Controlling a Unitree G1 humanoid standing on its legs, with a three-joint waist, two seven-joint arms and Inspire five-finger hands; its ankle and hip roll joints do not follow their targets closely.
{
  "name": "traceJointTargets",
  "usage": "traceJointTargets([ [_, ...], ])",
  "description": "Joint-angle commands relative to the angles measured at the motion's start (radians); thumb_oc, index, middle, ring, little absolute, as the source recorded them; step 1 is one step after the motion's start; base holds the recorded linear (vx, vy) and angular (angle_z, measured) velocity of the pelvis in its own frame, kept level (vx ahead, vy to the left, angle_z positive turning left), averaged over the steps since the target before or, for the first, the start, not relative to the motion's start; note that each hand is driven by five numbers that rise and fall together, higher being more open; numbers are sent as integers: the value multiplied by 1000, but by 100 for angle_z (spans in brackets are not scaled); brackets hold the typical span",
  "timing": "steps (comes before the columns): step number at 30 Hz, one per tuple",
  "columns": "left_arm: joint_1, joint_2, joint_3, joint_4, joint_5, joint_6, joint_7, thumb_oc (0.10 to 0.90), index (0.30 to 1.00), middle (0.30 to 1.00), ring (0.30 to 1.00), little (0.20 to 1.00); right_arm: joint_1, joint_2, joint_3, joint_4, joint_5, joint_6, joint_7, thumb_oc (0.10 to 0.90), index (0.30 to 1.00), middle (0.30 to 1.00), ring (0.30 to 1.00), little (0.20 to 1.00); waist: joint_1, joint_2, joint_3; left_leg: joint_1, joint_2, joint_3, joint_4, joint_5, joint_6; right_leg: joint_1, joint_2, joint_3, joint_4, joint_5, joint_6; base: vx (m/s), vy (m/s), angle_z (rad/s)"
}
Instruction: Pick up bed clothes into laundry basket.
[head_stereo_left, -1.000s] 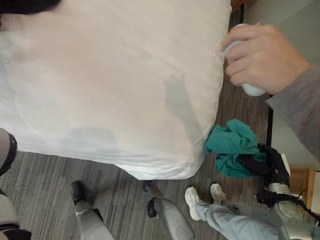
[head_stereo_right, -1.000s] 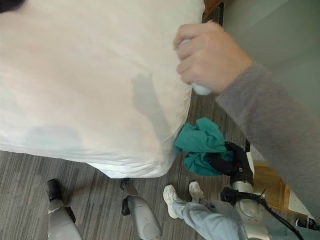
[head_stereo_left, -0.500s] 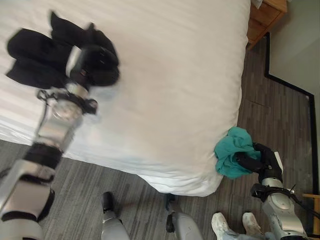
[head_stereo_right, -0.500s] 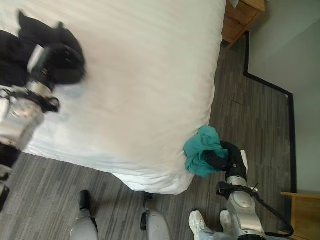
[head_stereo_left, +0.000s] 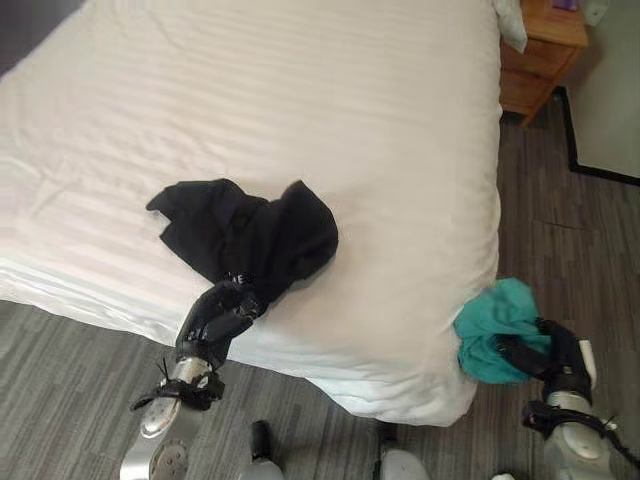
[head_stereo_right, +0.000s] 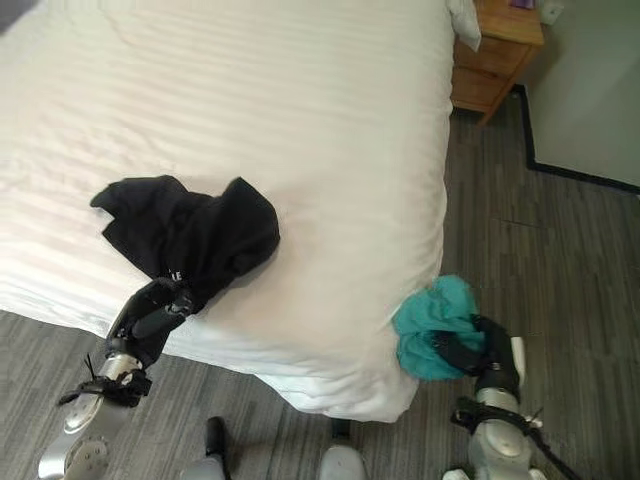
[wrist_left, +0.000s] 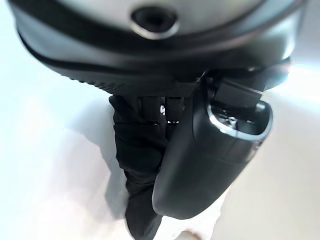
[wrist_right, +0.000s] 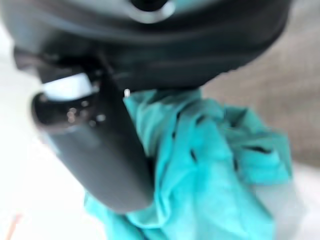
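A black garment (head_stereo_left: 245, 235) lies crumpled on the white bed (head_stereo_left: 300, 110) near its front edge. My left hand (head_stereo_left: 222, 312) is shut on the garment's near end (wrist_left: 137, 165), at the bed's edge. A teal garment (head_stereo_left: 495, 330) hangs bunched beside the bed's right front corner, above the floor. My right hand (head_stereo_left: 550, 355) is shut on the teal garment (wrist_right: 210, 170), with its thumb (wrist_right: 100, 150) across the cloth.
A wooden nightstand (head_stereo_left: 535, 55) stands at the bed's far right corner, with a white pillow corner (head_stereo_left: 512, 25) beside it. Grey plank floor (head_stereo_left: 570, 250) runs along the bed's right side and front. A dark baseboard (head_stereo_left: 600, 170) borders the wall at right.
The camera has swung, so the whole picture has shifted. My left hand has moved up and across to the bed's front edge, shut on the black garment. The person's hand is gone.
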Motion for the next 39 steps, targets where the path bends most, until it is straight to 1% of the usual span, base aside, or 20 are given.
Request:
traceJointTargets([
  [1, -59, 56, 32, -91, 54, -65, -57, 400, 300, 300, 300, 300, -51, -28, -30, -157, -48, -68, 38, 400, 300, 300, 300, 300, 2, -51, -68, 2, -105, 2, 0, -4, 87, 63, 82, 12, 80, -173, -87, 17, -16, 15],
  [2, -59, 56, 32, -91, 55, -65, -57, 400, 300, 300, 300, 300, -50, -28, -29, -158, -49, -67, 38, 400, 300, 300, 300, 300, 2, -52, -67, 4, -105, 2, 0, -4, 87, 65, 82, 11, 80, -173, -87, 13, -30, 3],
  [3, -83, 80, 25, -79, 136, -67, -52, 400, 300, 300, 300, 300, -59, -32, -6, -160, -50, -63, 50, 400, 300, 300, 300, 300, 3, -45, -76, 11, -105, 1, -1, -5, 87, 75, 81, 8, 78, -173, -87, 14, -18, 3],
  [4, -100, 98, 23, -91, 179, -69, -53, 400, 300, 300, 300, 300, -65, -34, -2, -163, -51, -62, 54, 400, 300, 300, 300, 300, 2, -42, -81, 13, -106, 1, -3, -6, 86, 78, 82, 8, 75, -173, -87, 0, 0, 0],
  [6, -122, 113, 22, -99, 203, -75, -47, 400, 300, 300, 300, 300, -70, -36, 6, -167, -52, -60, 58, 400, 300, 300, 300, 300, 0, -40, -86, 18, -106, 1, -4, -8, 86, 84, 82, 6, 73, -174, -86, 16, -1, 0],
  [7, -138, 136, 56, -89, 203, -80, -55, 400, 300, 300, 300, 300, -25, -125, -136, -110, 109, -48, 151, 400, 300, 300, 300, 300, -9, -43, -94, 25, -103, 2, -7, -9, 82, 89, 83, 4, 69, -174, -83, 43, 2, 4],
  [8, -153, 164, 67, -115, 209, -83, -70, 400, 300, 300, 300, 300, -54, -214, -166, -28, 164, -91, 142, 400, 300, 300, 300, 300, -18, -45, -101, 32, -100, 8, -10, -12, 79, 93, 84, 6, 66, -173, -80, 53, -1, 10],
  [9, -176, 183, 52, -129, 217, -75, -74, 400, 300, 300, 300, 300, -91, -258, -168, 4, 207, -99, 144, 400, 300, 300, 300, 300, -23, -50, -107, 34, -99, 13, -11, -13, 75, 94, 85, 10, 63, -168, -78, 43, -4, 5],
  [10, -188, 185, 50, -140, 227, -72, -81, 400, 300, 300, 300, 300, -96, -278, -173, 6, 226, -99, 146, 400, 300, 300, 300, 300, -23, -53, -111, 36, -99, 13, -11, -16, 75, 97, 85, 12, 61, -168, -78, 51, -10, -2],
  [13, -256, 197, 11, -142, 261, -82, -86, 400, 300, 300, 300, 300, -132, -292, -158, 31, 229, -96, 136, 400, 300, 300, 300, 300, -20, -53, -127, 50, -102, 19, -11, -29, 77, 111, 80, 12, 57, -167, -72, 65, 10, -4],
  [14, -303, 207, -5, -144, 306, -83, -77, 400, 300, 300, 300, 300, -146, -286, -149, 38, 213, -83, 126, 400, 300, 300, 300, 300, -25, -50, -134, 56, -105, 22, -11, -36, 80, 114, 77, 13, 59, -167, -70, 38, 29, -4],
  [15, -306, 207, -6, -143, 307, -83, -76, 400, 300, 300, 300, 300, -146, -285, -150, 38, 212, -82, 125, 400, 300, 300, 300, 300, -23, -51, -133, 56, -105, 22, -11, -36, 80, 114, 77, 13, 59, -167, -70, 41, 47, -10],
  [16, -356, 214, -16, -133, 326, -81, -70, 400, 300, 300, 300, 300, -149, -282, -154, 36, 198, -73, 119, 400, 300, 300, 300, 300, -32, -50, -135, 59, -108, 28, -11, -42, 82, 114, 75, 18, 61, -165, -66, 22, 35, -14],
  [18, -384, 223, -23, -123, 346, -78, -64, 400, 300, 300, 300, 300, -154, -282, -157, 37, 192, -67, 114, 400, 300, 300, 300, 300, -33, -50, -133, 62, -108, 33, -11, -44, 82, 113, 75, 22, 62, -165, -65, 17, 34, -8],
  [20, -450, 249, -43, -99, 384, -75, -59, 400, 300, 300, 300, 300, -160, -283, -158, 25, 183, -60, 109, 400, 300, 300, 300, 300, -43, -49, -134, 68, -109, 45, -11, -51, 85, 109, 72, 30, 63, -161, -60, 11, 43, -3],
  [25, -529, 279, -79, -40, 425, -62, -60, 400, 300, 300, 300, 300, -160, -276, -162, -11, 174, -46, 110, 400, 300, 300, 300, 300, -56, -50, -125, 72, -113, 60, -11, -58, 90, 102, 66, 46, 63, -155, -53, 1, 37, -10],
  [27, -541, 280, -88, -27, 431, -60, -62, 489, 434, 434, 434, 434, -158, -274, -164, -18, 174, -44, 110, 400, 300, 300, 300, 300, -60, -51, -123, 73, -114, 62, -11, -59, 90, 101, 65, 50, 62, -153, -52, -3, 40, -10],
  [28, -562, 286, -109, -2, 443, -51, -69, 800, 900, 900, 900, 900, -159, -276, -171, -22, 176, -41, 106, 400, 300, 300, 300, 300, -67, -53, -119, 72, -116, 66, -11, -61, 92, 98, 63, 54, 62, -150, -49, -4, 25, -12],
  [32, -595, 313, -138, 37, 483, -37, -83, 800, 900, 900, 900, 900, -155, -269, -184, -33, 173, -38, 100, 400, 300, 300, 300, 300, -73, -58, -110, 67, -120, 71, -11, -65, 97, 88, 56, 61, 65, -144, -42, -10, 40, -5],
  [39, -633, 332, -144, 73, 536, -35, -67, 800, 900, 900, 900, 900, -151, -256, -194, -44, 164, -39, 89, 400, 300, 300, 300, 300, -74, -66, -100, 58, -128, 72, -11, -69, 102, 77, 49, 66, 63, -139, -35, 1, 31, -5],
])
